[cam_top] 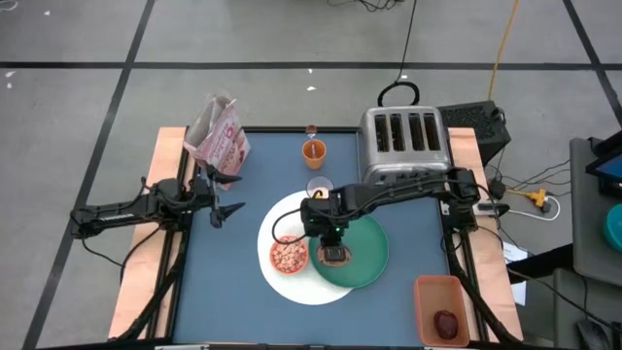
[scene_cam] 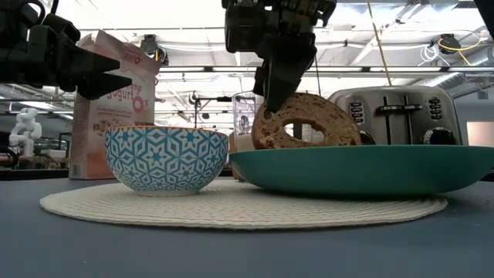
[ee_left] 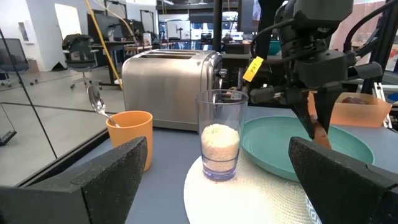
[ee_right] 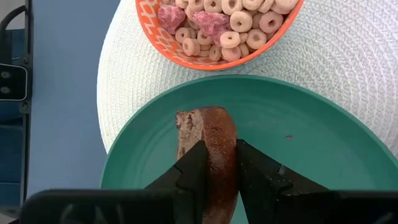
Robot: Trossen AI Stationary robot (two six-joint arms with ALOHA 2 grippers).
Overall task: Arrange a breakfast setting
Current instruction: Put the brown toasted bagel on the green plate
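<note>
Even, bright overhead light; ceiling lights (scene_cam: 193, 46) glare in the low view. Soft shadows. Left gripper (ee_left: 211, 186) fingers blurred, out of focus.

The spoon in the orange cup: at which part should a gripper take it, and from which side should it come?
Probably the upper handle of the spoon, approached from above. It leans in the orange cup with one end sticking above the rim, so only that part is free. The toaster stands close beside the cup, making a sideways approach tighter. The left gripper is open and nearer; the right gripper holds the bagel.
</note>
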